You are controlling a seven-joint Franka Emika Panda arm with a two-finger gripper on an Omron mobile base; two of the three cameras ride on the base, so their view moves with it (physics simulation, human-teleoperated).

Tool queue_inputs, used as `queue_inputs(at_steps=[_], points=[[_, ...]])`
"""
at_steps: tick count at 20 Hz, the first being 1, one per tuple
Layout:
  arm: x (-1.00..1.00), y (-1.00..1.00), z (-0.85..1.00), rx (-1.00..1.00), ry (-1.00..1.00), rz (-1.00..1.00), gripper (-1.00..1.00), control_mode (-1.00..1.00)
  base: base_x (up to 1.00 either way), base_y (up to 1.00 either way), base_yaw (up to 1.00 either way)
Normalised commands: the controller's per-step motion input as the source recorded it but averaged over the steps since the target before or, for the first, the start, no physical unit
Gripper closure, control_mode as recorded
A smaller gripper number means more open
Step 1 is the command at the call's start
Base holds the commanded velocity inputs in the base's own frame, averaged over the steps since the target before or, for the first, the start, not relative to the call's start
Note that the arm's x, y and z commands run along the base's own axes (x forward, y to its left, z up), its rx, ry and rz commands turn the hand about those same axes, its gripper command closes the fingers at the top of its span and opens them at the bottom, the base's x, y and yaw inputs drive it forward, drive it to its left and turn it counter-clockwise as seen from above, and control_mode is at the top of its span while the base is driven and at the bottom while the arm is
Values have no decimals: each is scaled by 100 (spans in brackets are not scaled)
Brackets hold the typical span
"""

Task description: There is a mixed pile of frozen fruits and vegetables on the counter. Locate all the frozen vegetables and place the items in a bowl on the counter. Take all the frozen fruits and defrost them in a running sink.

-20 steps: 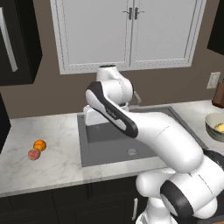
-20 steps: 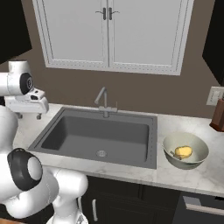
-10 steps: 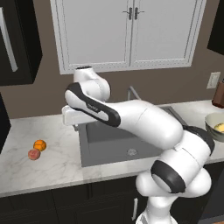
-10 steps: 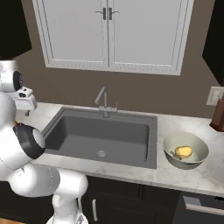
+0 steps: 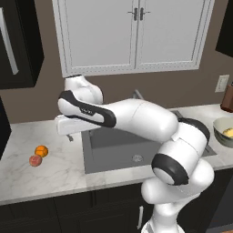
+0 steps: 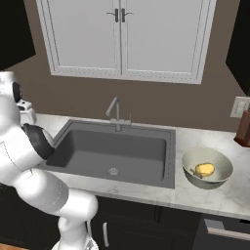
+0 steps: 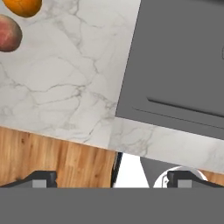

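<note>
Two round fruits, orange ball (image 5: 41, 150) and reddish-pink ball (image 5: 35, 160), are sitting on the white marble surface (image 5: 45, 168); I'm hovering empty, wide-open jaws near them for picking.

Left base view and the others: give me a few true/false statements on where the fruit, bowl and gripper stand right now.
1. The orange ball and reddish-pink ball lie in the sink. False: they sit on the counter, left of it.
2. The bowl holds a yellow piece. True.
3. The gripper is shut on a fruit. False: open, holding nothing.
4. The bowl stands right of the sink. True.
</note>
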Motion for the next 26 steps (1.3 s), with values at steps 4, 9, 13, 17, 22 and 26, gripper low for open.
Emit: queue_inputs(at_steps=[4,9,13,17,22,26], points=[[0,-11,-60,2,-2,0,-100,-100,0,0,0],[11,21,-35,0,-3,1,-100,-100,0,0,0],[36,36,0,0,-3,6,-100,-100,0,0,0],[31,17,-2,0,-1,6,-100,-100,0,0,0],[23,18,-8,0,0,1,-100,-100,0,0,0],[24,49,-3,0,-4,2,-100,-100,0,0,0]])
